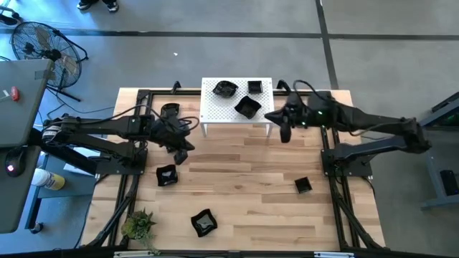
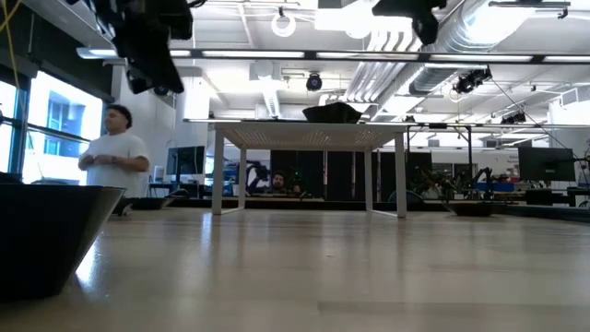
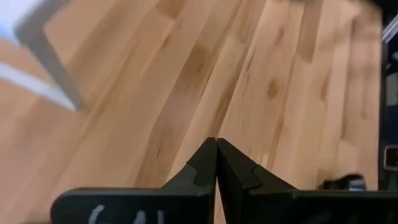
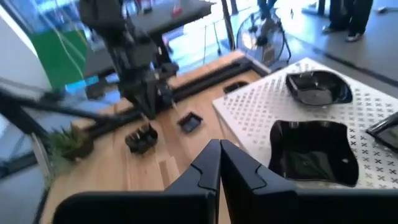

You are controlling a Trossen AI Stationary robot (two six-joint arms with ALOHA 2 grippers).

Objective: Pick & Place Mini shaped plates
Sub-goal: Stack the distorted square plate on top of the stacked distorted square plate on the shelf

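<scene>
Three glossy black mini plates lie on the white perforated rack [image 1: 215, 107]: one wavy-edged [image 1: 224, 88], one square [image 1: 254, 87], one larger [image 1: 247, 107]. Others lie on the wooden table: near the left arm [image 1: 166, 175], at the near middle [image 1: 204, 223], at the right [image 1: 303, 185] and by the rack's left end [image 1: 170, 110]. My left gripper [image 1: 181, 156] hovers above the table left of the rack, shut and empty [image 3: 216, 149]. My right gripper [image 1: 285, 135] hovers at the rack's right front corner, shut and empty [image 4: 219, 149].
A small green plant [image 1: 138, 224] stands at the near left corner. The rack stands on short legs [image 3: 50, 56] at the far middle of the table. A person [image 2: 115, 157] stands in the room behind. Bare wood lies between the plates in the table's middle.
</scene>
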